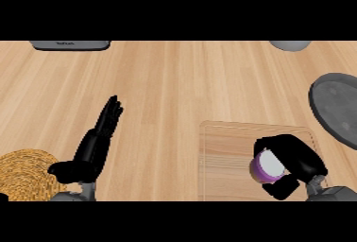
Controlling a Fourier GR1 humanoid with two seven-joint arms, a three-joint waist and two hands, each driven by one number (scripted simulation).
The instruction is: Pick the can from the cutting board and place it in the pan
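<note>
Your right black hand (296,158) curls round the purple-rimmed metal can (267,166) over the pale wooden cutting board (223,156); lift it straight before swinging toward the dark grey round pan (338,106).

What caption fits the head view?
Right hand curled round the can on the cutting board, pan beyond.

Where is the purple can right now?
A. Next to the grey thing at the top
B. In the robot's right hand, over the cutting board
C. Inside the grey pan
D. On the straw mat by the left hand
B: the right hand is curled round the purple can above the cutting board, while the pan sits apart at the right edge.
</note>
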